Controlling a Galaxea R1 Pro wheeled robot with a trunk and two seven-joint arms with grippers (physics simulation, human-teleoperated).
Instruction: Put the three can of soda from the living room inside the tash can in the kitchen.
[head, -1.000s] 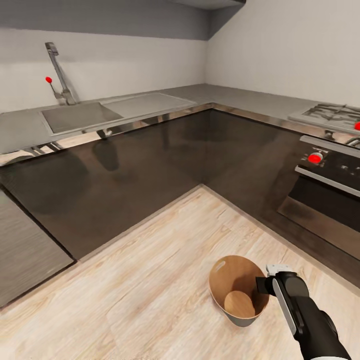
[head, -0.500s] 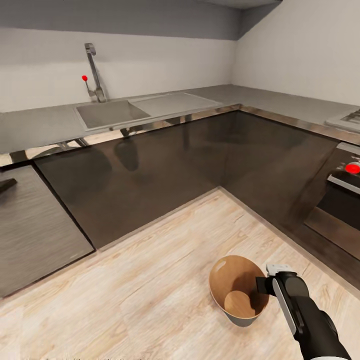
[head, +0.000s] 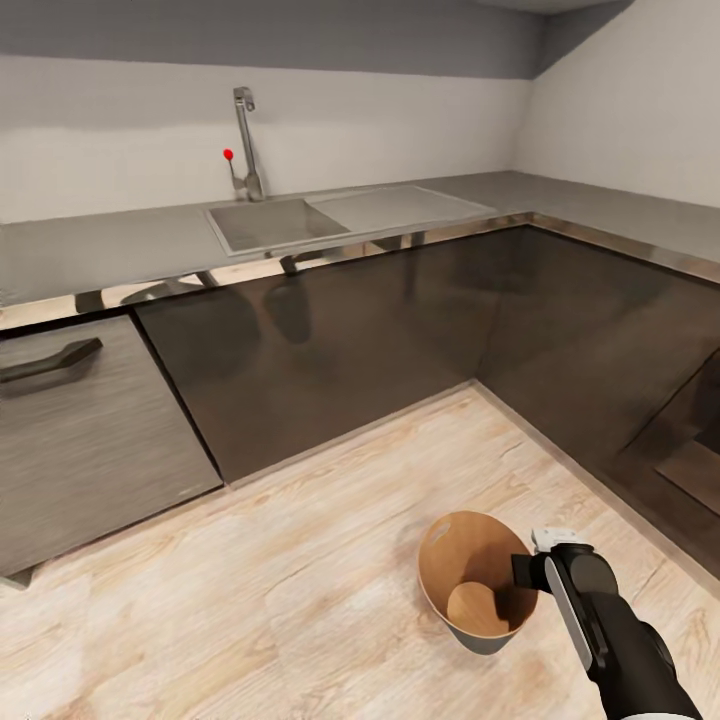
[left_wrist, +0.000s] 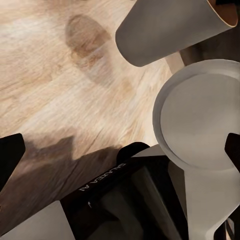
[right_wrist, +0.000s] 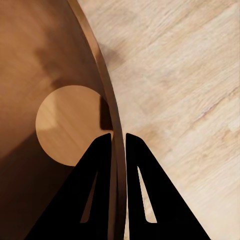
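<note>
I am in the kitchen. The tash can (head: 441, 566) is a round tapered basket, grey outside and brown inside, low in the head view over the wood floor. Its bare light-brown bottom shows, with nothing in it. My right gripper (head: 526, 573) is shut on its right rim; in the right wrist view the two black fingers (right_wrist: 102, 165) straddle the rim (right_wrist: 111, 107), one inside and one outside. The left wrist view shows the can's grey outside (left_wrist: 160, 30), and my left gripper (left_wrist: 120, 152) stands open with nothing in it. The cans of soda and the living room are out of view.
An L-shaped run of dark lower cabinets (head: 400, 320) under a steel counter (head: 100, 250) closes the far side and the right. A sink (head: 265, 222) with a tall tap (head: 245, 130) sits in the counter. A grey front with a handle (head: 50, 362) is at the left. Light wood floor (head: 280, 590) spreads around me.
The camera has swung left: sink and tap have slid right in the picture, and the hob and oven have gone out at the right. Arm and can keep their place in the picture.
</note>
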